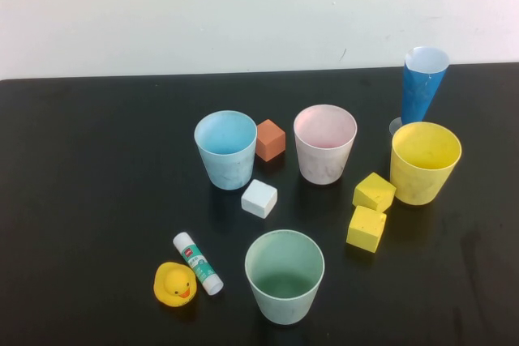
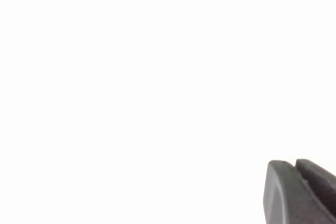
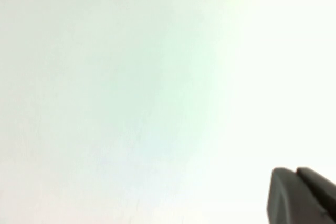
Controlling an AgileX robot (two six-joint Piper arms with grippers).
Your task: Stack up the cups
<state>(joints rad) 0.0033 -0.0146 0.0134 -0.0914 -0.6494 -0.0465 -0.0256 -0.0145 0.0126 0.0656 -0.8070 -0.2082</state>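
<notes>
Cups stand apart on a black table by a white wall; each claw is shut and empty.

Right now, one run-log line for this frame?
cups: blue, pink, yellow, green unstacked | left gripper, right gripper: off table

Neither arm reaches over the black table in the high view; both are moving outside that shot. Left gripper shows only as a dark finger tip at the edge of its wrist view, facing blank white, off the table. Right gripper is the same: a dark tip against a pale blank surface, away from the table.
</notes>
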